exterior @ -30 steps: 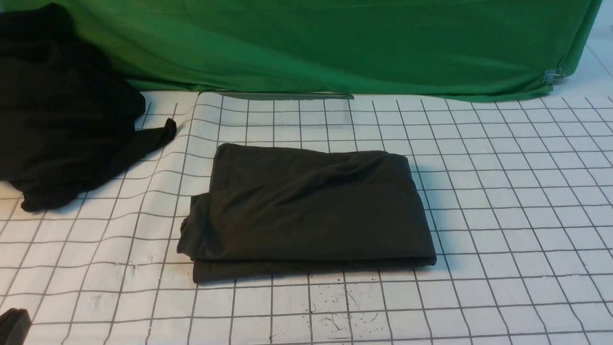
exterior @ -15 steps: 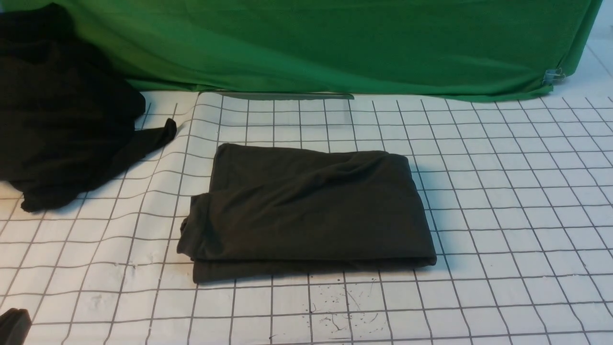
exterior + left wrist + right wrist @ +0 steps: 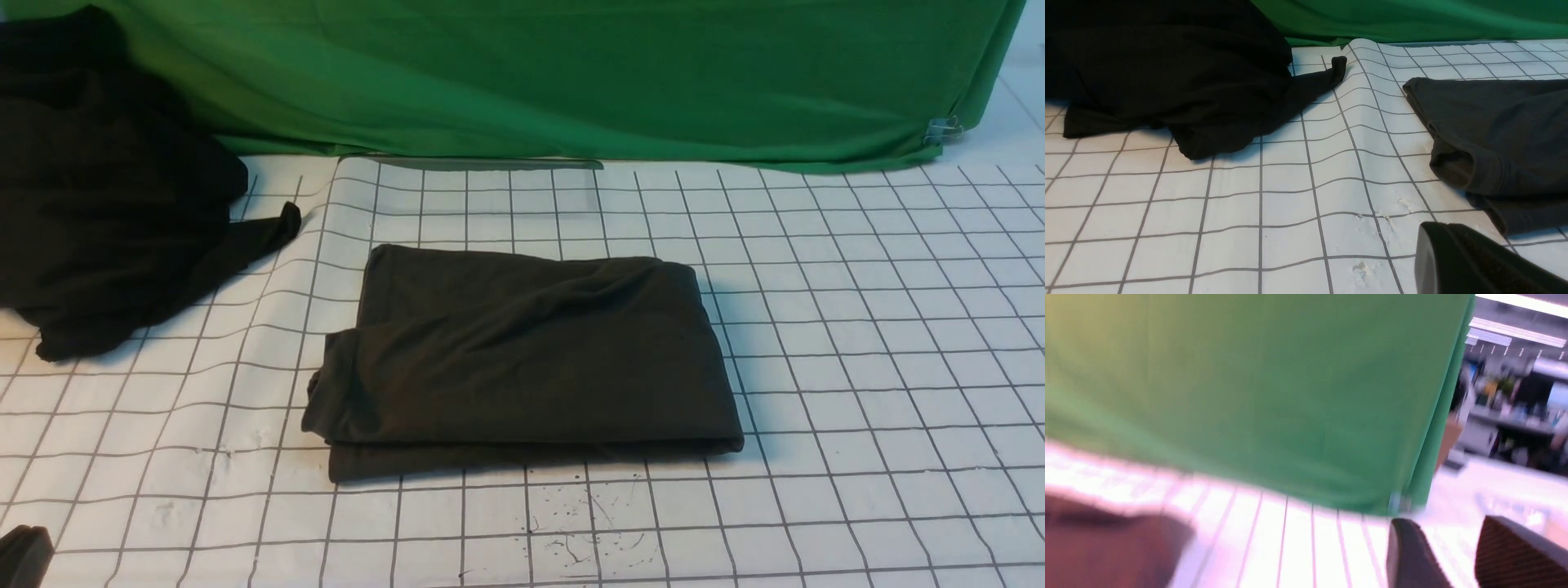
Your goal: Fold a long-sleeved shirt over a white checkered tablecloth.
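Observation:
The long-sleeved shirt [image 3: 522, 359] lies folded into a dark charcoal rectangle in the middle of the white checkered tablecloth [image 3: 857, 327]; its print is hidden inside the fold. In the left wrist view its left edge [image 3: 1494, 130] shows in stacked layers. My left gripper [image 3: 1437, 232] sits low near the front left corner [image 3: 23, 555], to the left of the shirt and apart from it, its fingers together and holding nothing. The right gripper [image 3: 1453, 547] is raised and out of the front view, open and empty. Its view is blurred, with the shirt [image 3: 1106, 547] at the edge.
A shapeless black heap of cloth [image 3: 106, 204] lies at the back left, one strip reaching towards the shirt. A green cloth [image 3: 571, 73] hangs along the back, held by a clip [image 3: 943, 128] at its right end. The tablecloth is rippled between heap and shirt.

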